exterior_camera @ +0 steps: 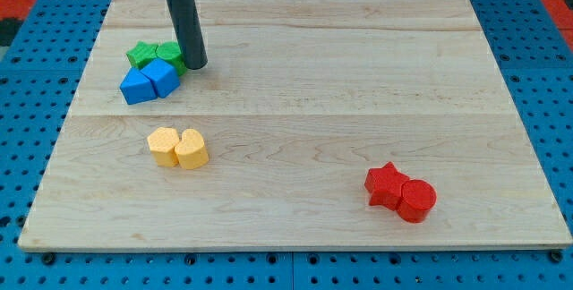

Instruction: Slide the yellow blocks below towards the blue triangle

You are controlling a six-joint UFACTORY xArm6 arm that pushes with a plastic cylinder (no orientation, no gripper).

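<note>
You saw my tip (196,64), a bare rod with no jaws to open or close, just right of the green blocks (154,55). The yellow blocks (178,147) lay below the blue triangle (137,85); approaching from beneath them would have pushed both upward together.

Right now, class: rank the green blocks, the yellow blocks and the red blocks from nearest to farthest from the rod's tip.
1. Green blocks: right beside my tip, on its left.
2. Yellow blocks: below, lower left.
3. Red blocks: far lower right.
</note>
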